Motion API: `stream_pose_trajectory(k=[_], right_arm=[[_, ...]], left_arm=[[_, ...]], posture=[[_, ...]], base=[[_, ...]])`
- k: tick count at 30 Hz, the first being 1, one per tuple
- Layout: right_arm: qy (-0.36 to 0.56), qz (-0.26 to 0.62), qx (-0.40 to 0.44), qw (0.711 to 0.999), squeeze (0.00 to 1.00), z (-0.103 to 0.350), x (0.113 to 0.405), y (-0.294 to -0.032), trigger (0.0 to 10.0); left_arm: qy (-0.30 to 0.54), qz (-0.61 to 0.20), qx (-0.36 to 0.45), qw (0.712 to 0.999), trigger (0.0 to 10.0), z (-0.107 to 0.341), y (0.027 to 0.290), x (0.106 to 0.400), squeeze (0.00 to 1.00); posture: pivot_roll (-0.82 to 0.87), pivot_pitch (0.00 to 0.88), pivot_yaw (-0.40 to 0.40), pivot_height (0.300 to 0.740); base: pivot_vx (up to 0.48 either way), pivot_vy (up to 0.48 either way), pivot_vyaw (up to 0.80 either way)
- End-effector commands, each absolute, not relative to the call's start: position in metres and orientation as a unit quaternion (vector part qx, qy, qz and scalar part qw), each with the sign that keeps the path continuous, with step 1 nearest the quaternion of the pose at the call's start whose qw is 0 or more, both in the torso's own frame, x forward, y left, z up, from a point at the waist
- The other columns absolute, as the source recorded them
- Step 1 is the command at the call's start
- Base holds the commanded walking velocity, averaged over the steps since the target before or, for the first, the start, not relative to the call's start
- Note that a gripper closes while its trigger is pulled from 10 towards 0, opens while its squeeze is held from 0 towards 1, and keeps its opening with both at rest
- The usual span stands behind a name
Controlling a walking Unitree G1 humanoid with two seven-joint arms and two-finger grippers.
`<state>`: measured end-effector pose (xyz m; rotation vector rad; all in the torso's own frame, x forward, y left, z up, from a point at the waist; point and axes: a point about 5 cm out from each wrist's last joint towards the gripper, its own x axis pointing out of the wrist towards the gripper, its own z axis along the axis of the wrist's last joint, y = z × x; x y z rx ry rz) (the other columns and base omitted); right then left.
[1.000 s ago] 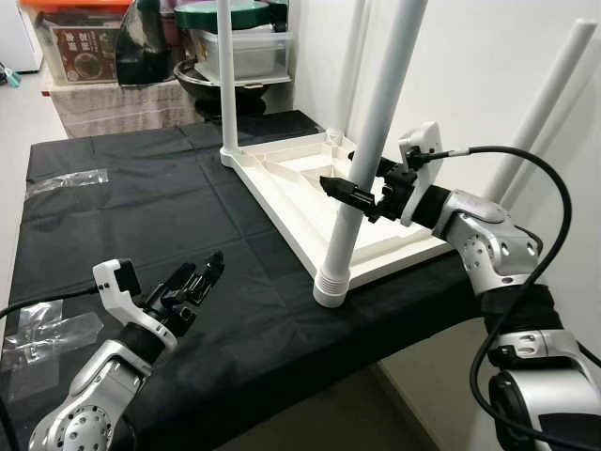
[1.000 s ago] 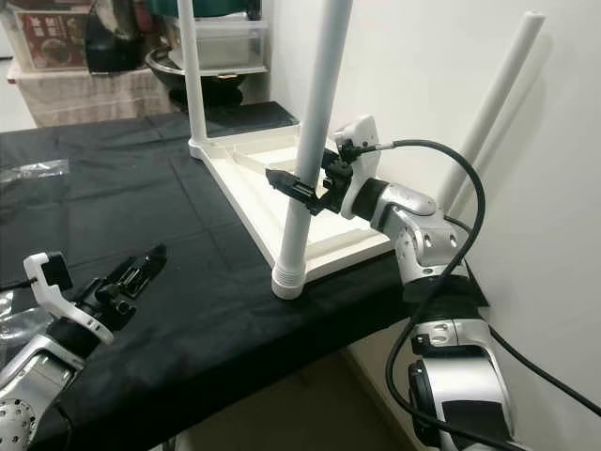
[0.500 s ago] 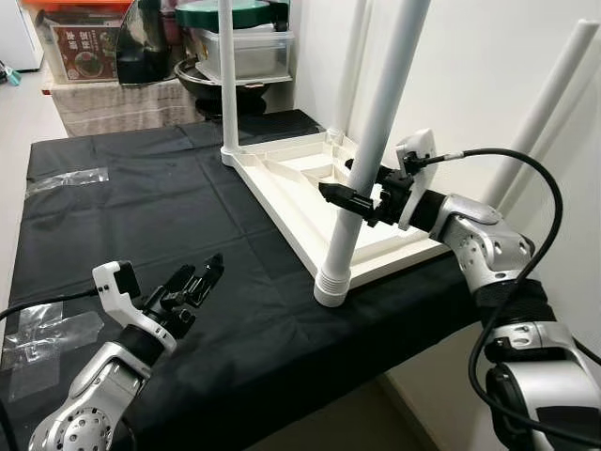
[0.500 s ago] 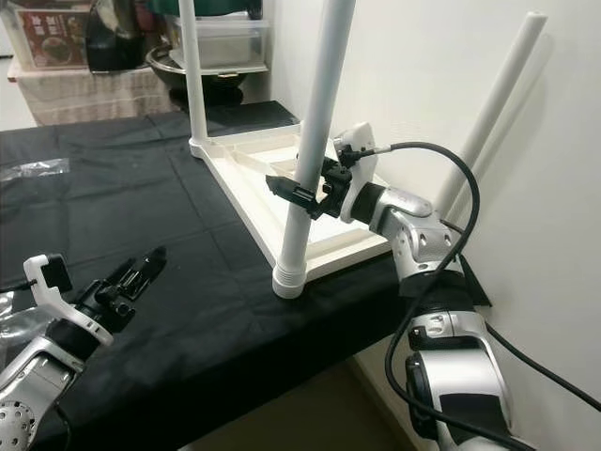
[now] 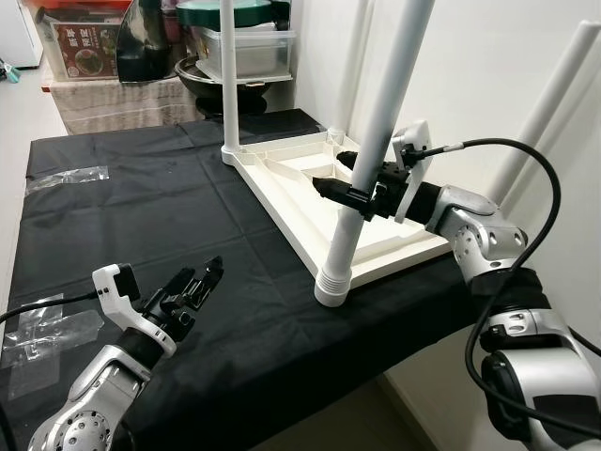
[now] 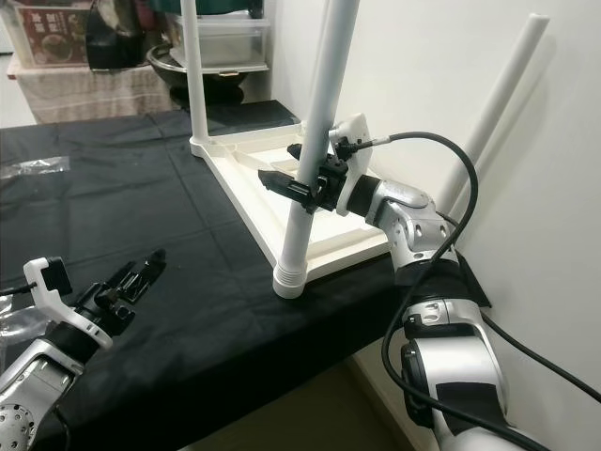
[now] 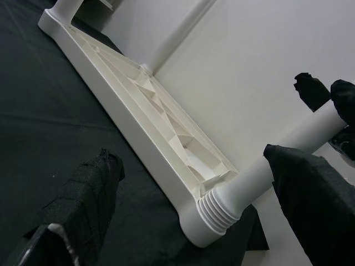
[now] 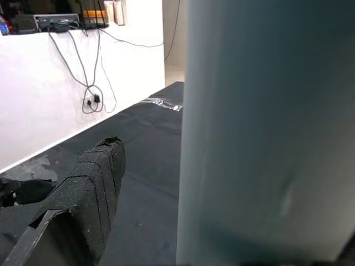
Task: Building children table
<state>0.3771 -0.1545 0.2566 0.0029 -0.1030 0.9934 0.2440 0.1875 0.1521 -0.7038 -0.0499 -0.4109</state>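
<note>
Four legs are already standing up from the inverted white tabletop [image 5: 310, 193], which is lying underside-up on the black cloth [image 5: 141, 216] so that its corner sockets are facing upward. I have my right gripper at the near leg [image 5: 362, 178], my fingers open around it partway up its length, probably to keep it plumb while its ribbed foot is seating in the near corner socket [image 5: 331, 285]. The leg is passing directly between my right fingers, well above the socket. My left gripper [image 5: 192, 287] is hovering over the cloth with its fingers spread and holding nothing, apart from the tabletop's near edge and aimed towards that corner. A far leg [image 5: 228, 80] is rising at the opposite corner.
</note>
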Motion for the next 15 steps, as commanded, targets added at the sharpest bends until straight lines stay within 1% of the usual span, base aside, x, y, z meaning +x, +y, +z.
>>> stream_pose_trajectory(k=[1,2,3,4,5,6,7,8,9,15], right_arm=[[-0.056,0.481,-0.006,0.875,0.00,0.2604,0.3786,-0.1526,9.0],[-0.056,0.481,-0.006,0.875,0.00,0.2604,0.3786,-0.1526,9.0],[-0.057,0.481,-0.005,0.875,0.00,0.2614,0.3789,-0.1528,7.3],[-0.059,0.481,-0.004,0.875,0.00,0.2620,0.3792,-0.1529,6.0],[-0.060,0.481,-0.004,0.875,0.00,0.2622,0.3794,-0.1529,6.0],[-0.060,0.481,-0.004,0.874,0.00,0.2622,0.3796,-0.1530,2.1],[-0.060,0.481,-0.004,0.875,0.00,0.2615,0.3798,-0.1530,0.3],[-0.060,0.481,-0.004,0.875,0.00,0.2611,0.3799,-0.1530,0.3],[-0.059,0.482,-0.002,0.874,0.00,0.2605,0.3799,-0.1529,0.0],[-0.057,0.479,0.000,0.876,0.00,0.2581,0.3802,-0.1537,0.0]], left_arm=[[-0.020,-0.205,-0.342,0.917,10.0,0.1515,0.1847,0.2424,0.00],[-0.020,-0.205,-0.342,0.917,10.0,0.1515,0.1847,0.2424,0.00],[-0.020,-0.205,-0.342,0.917,10.0,0.1515,0.1849,0.2421,0.00],[-0.020,-0.205,-0.342,0.917,10.0,0.1515,0.1849,0.2419,0.00],[-0.020,-0.205,-0.342,0.917,10.0,0.1515,0.1849,0.2417,0.00],[-0.020,-0.206,-0.342,0.917,10.0,0.1516,0.1849,0.2417,0.00],[-0.020,-0.206,-0.342,0.917,10.0,0.1516,0.1848,0.2418,0.00],[-0.020,-0.206,-0.342,0.917,10.0,0.1516,0.1848,0.2419,0.00],[-0.020,-0.206,-0.342,0.917,10.0,0.1517,0.1849,0.2420,0.00],[-0.019,-0.205,-0.341,0.917,10.0,0.1517,0.1853,0.2419,0.00]], posture=[[0.06,0.000,-0.106,0.740],[0.06,0.000,-0.106,0.740],[0.06,0.000,-0.104,0.740],[0.06,0.000,-0.105,0.740],[0.06,0.000,-0.105,0.740],[0.06,0.000,-0.105,0.740],[0.06,0.000,-0.105,0.740],[0.06,0.000,-0.105,0.740],[0.07,0.000,-0.104,0.740],[0.07,0.000,-0.102,0.740]], base=[[0.000,0.000,0.00],[0.000,0.000,0.00],[0.000,0.000,0.00],[0.000,0.000,0.00],[0.000,0.000,0.00],[0.000,0.000,0.00],[0.000,0.000,0.00],[0.000,0.000,0.00],[0.000,0.000,0.00],[0.000,0.000,0.00]])
